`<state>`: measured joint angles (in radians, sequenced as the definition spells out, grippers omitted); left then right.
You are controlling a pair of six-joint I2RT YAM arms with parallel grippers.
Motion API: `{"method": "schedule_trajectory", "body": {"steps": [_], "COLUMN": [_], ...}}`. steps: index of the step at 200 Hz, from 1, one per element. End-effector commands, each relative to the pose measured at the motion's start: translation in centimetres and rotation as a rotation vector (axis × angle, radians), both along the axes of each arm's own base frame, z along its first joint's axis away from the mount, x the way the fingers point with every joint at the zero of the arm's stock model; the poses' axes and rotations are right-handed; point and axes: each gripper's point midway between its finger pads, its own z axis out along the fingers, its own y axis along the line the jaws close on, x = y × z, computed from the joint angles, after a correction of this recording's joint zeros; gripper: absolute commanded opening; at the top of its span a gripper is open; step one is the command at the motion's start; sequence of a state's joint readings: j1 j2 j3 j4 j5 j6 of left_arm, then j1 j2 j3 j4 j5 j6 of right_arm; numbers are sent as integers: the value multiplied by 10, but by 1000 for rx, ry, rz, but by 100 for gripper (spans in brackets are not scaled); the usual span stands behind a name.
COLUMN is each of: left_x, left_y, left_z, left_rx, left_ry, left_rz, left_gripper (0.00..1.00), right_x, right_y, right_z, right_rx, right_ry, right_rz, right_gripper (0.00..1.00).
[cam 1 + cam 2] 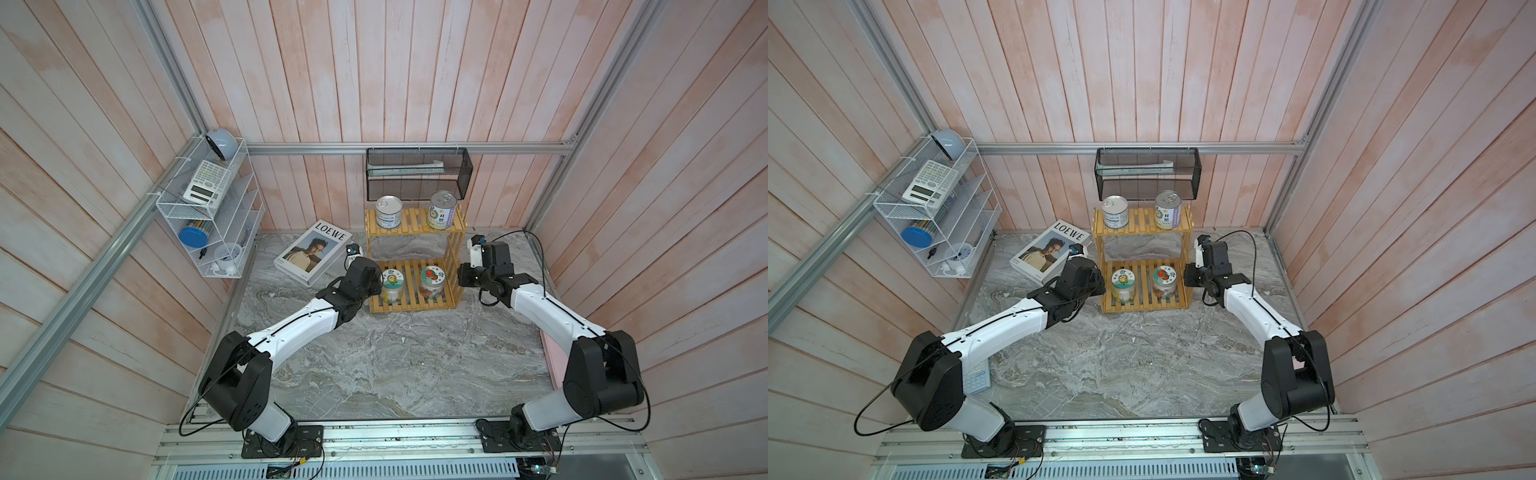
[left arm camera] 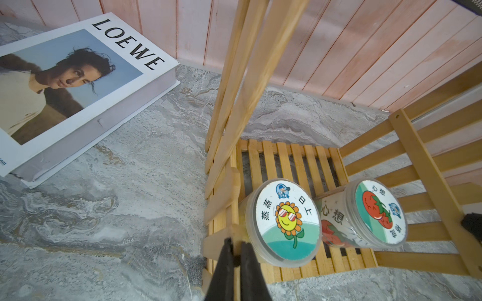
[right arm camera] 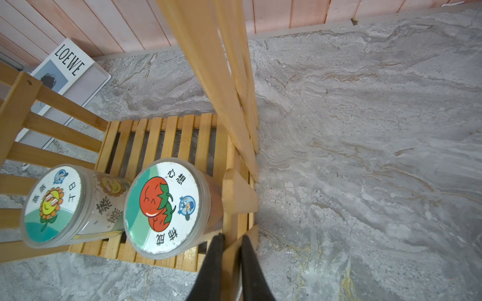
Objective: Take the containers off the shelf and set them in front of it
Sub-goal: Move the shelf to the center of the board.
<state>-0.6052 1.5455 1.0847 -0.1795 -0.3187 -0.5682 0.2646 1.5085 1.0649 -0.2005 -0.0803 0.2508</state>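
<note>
The shelf (image 1: 415,226) (image 1: 1142,226) is a two-tier rack of yellow wooden slats at the back of the table. Two tin cans (image 1: 389,212) (image 1: 441,210) stand on its upper tier. On the lower tier a sunflower-lid jar (image 2: 287,221) (image 1: 392,284) and a tomato-lid jar (image 3: 163,208) (image 1: 432,282) stand side by side. My left gripper (image 2: 236,241) is shut on a slat of the shelf's left side, right beside the sunflower jar. On the opposite side my right gripper (image 3: 231,238) is shut on a slat next to the tomato jar.
A LOEWE book (image 1: 313,257) lies left of the shelf. A black mesh basket (image 1: 417,172) hangs on the wall just above the cans. A white wire rack (image 1: 212,216) is fixed at the left wall. A calculator (image 1: 976,378) lies under the left arm.
</note>
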Motion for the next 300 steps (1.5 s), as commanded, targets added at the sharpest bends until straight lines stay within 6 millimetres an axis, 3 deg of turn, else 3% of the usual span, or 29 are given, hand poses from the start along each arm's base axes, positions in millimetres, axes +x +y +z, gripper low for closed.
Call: {"method": "schedule_trajectory", "body": {"steps": [1,159,220,230,245,300], "left_x": [-22,-66,-66,-66,-66,-62], "left_y": [82,109,108,108,107,103], "left_z": [-62,-71,-76,-76,-75,-71], "left_rx": [255,243,253,251,248,244], "left_ry": [186,228,239,240,238,228], "left_rz": [190,231,224,222,217,205], "left_gripper": [0,0,0,0,6,28], "right_x": [-46,-99,-101,-100,-97,-89], "right_y": [1,11,9,9,9,10], "right_z": [-46,-45,-53,-54,-54,-51], "right_rx": [-8,-64,-86,-86,-89,-93], "right_ry": [214,247,257,254,250,232], "right_rz": [16,42,39,36,33,28], "right_gripper": [0,0,0,6,15,27]}}
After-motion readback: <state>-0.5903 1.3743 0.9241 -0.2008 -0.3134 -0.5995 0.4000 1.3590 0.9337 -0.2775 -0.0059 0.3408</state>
